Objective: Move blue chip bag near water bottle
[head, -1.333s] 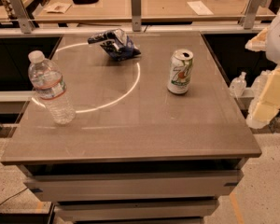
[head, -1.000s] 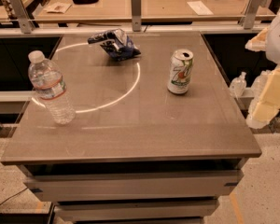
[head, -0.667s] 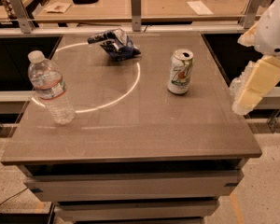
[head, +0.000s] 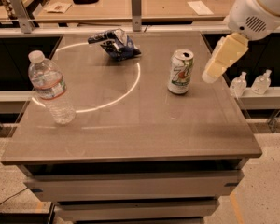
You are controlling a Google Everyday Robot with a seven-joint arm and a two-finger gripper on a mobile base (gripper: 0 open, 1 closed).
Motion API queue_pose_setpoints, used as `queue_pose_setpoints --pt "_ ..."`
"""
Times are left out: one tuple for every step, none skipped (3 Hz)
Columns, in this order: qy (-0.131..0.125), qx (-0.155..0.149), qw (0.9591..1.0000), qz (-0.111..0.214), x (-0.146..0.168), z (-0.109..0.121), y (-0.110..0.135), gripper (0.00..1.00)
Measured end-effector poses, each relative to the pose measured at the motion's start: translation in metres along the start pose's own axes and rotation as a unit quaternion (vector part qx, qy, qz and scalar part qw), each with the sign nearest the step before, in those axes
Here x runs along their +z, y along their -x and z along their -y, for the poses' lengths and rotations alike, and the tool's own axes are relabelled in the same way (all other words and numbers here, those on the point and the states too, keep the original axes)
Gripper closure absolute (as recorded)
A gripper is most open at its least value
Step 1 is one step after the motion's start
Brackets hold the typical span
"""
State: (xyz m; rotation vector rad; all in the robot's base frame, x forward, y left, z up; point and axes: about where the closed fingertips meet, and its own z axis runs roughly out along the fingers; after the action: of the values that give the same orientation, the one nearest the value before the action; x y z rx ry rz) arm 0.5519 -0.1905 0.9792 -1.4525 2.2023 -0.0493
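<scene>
The blue chip bag lies crumpled at the far middle of the table, on a bright ring of light. The water bottle stands upright near the table's left edge, well in front of and left of the bag. My gripper hangs from the white arm above the table's right side. It is just right of the soda can and far right of the bag. It holds nothing that I can see.
A green-and-white soda can stands right of centre. Two small clear bottles sit on a ledge beyond the table's right edge. A rail with a metal post runs behind the table, with a desk beyond it.
The arm and gripper have moved left from the right edge of view to over the table's right side, near the soda can. Bag, bottle and can have not moved.
</scene>
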Motion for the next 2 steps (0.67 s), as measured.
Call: queue_pose_setpoints --pt "-0.021 0.05 0.9983 0.021 0.013 0.034 0.024 0.0" --pt "-0.018 0.114 0.9918 0.055 0.024 0.064 0.042 0.0"
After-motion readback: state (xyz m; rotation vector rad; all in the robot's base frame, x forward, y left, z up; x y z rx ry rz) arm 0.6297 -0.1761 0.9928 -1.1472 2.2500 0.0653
